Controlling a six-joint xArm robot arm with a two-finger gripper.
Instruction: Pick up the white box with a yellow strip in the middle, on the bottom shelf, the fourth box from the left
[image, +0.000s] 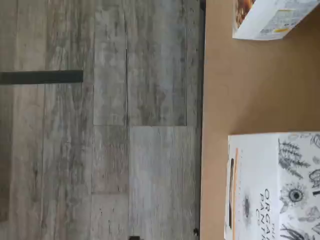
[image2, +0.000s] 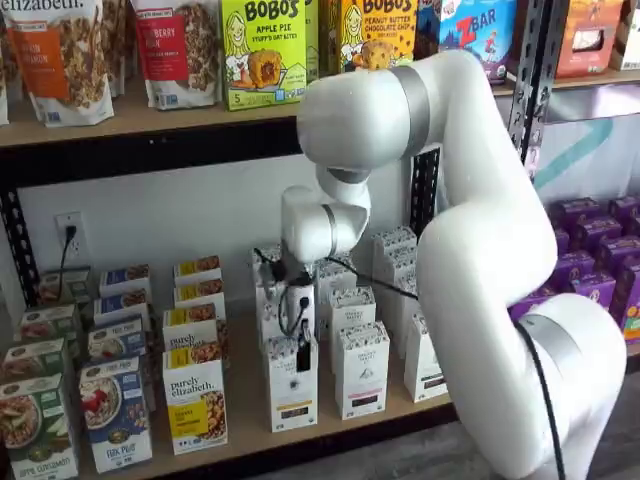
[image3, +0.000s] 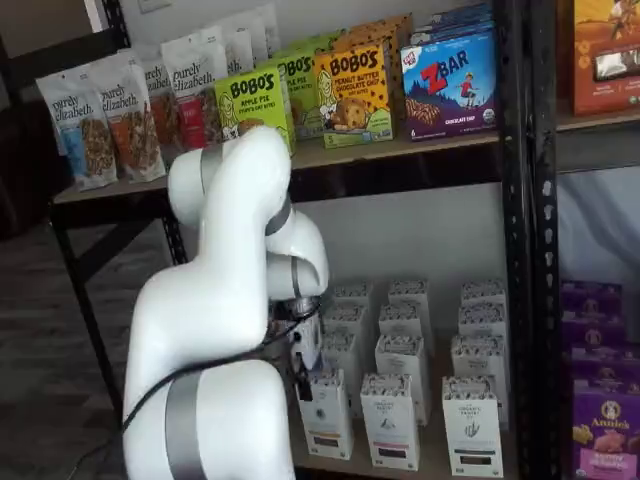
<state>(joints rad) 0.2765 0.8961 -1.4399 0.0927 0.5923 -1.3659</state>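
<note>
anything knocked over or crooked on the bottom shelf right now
Nothing stands out. The white cartons on the bottom shelf stand upright in tidy rows in both shelf views, the white box included. The granola boxes beside them are upright too. The gripper hangs at that front carton.

Glossy white rounded arm (image2: 480, 260) with grey joint bands and a thin black cable (image2: 545, 400)
</note>
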